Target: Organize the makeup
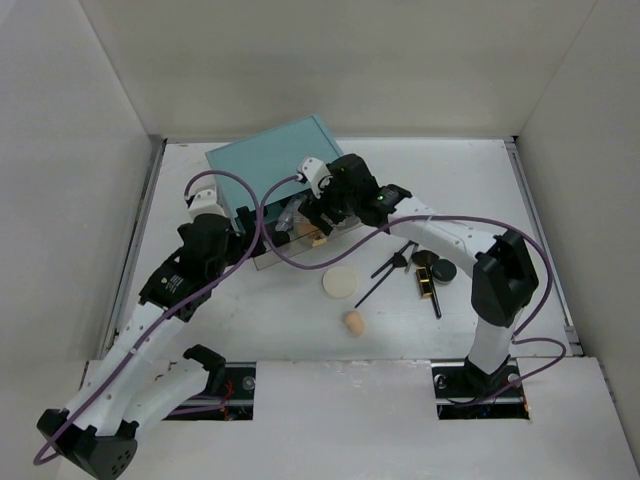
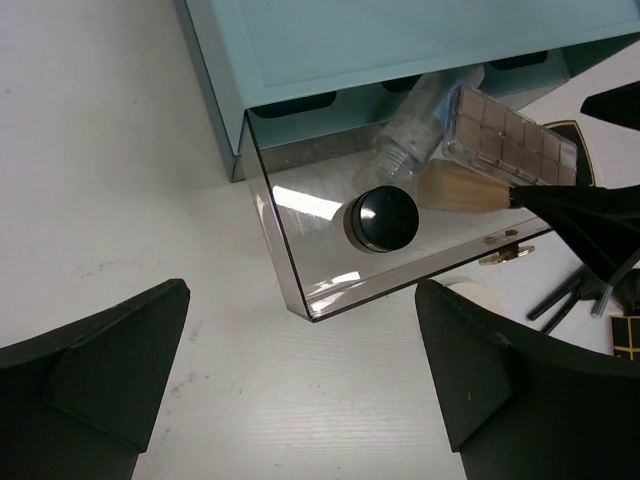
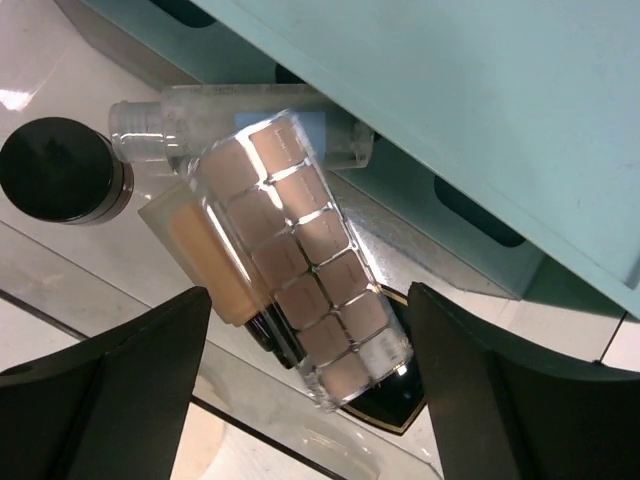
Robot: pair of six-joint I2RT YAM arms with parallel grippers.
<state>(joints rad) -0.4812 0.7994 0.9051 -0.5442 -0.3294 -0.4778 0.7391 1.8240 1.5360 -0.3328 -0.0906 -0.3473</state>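
1. Palette (image 3: 300,265), a clear case of tan squares, lies tilted in the clear drawer (image 2: 275,240). It rests across the clear bottle (image 3: 230,120) and the tan tube (image 3: 200,250).
2. Black round jar (image 3: 55,170) stands upright in the same drawer, just beside the bottle's neck and apart from the palette.
3. Drawer is pulled out from the teal box (image 1: 265,165), which sits at the far side of the worktop (image 1: 290,330).
4. Right tool (image 3: 305,320) hangs over the drawer with its jaws spread to either side of the palette. A gap shows at the left finger, so nothing is gripped.
5. Left tool (image 2: 300,300) hovers over the drawer's near corner with its jaws wide and nothing between them.
6. Outside the drawer, on the worktop in front of it, lie the cream puff (image 1: 340,283) and the peach sponge (image 1: 353,322), the sponge nearer the arm bases.
7. Pencils (image 1: 377,289) and black compacts (image 1: 445,271) lie to the right of the puff, near the right arm.
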